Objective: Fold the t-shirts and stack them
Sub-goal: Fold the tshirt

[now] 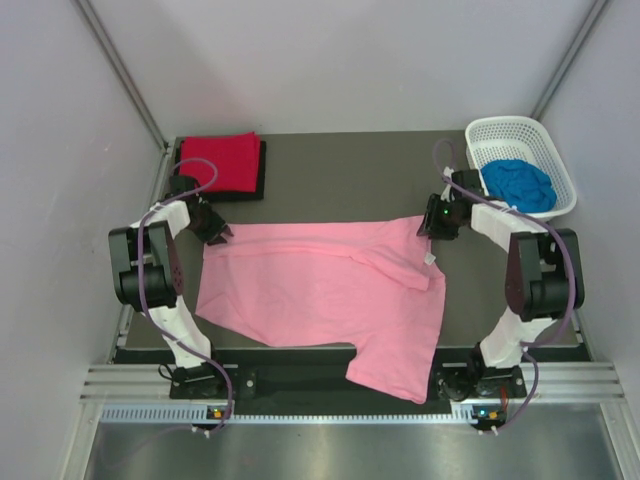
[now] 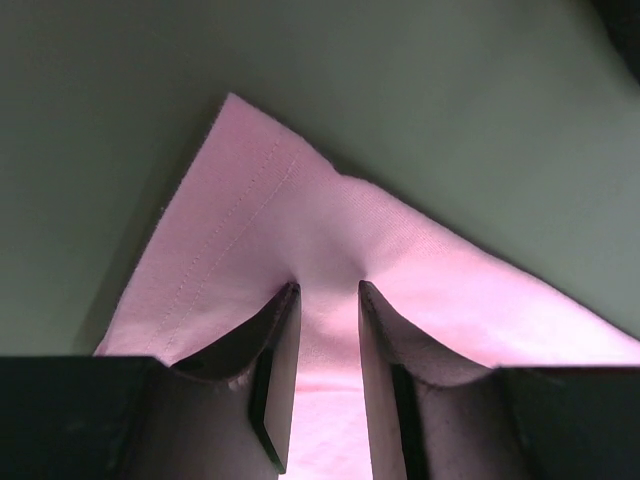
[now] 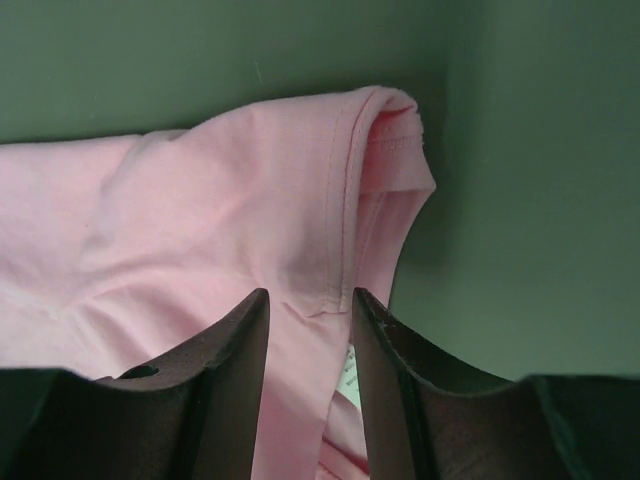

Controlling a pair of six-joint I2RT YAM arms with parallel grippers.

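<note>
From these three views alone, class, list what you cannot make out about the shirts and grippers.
- Left wrist view: whether the left gripper touches the pink t-shirt or only stands over it; cloth fills the gap between its fingers.
- Top view: the black t-shirt's shape; the red t-shirt covers all but an edge.
- Top view: how the blue t-shirt lies; it is bunched inside the basket.

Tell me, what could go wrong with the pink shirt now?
The left tool stands part open over only one corner of the light pink cloth t-shirt, so the cloth might slip out as it closes. The right tool stands open over a rolled-up sleeve, so the fold could come out crooked. Part of the shirt lies past the near edge of the dark table and could slide off when pulled.
</note>
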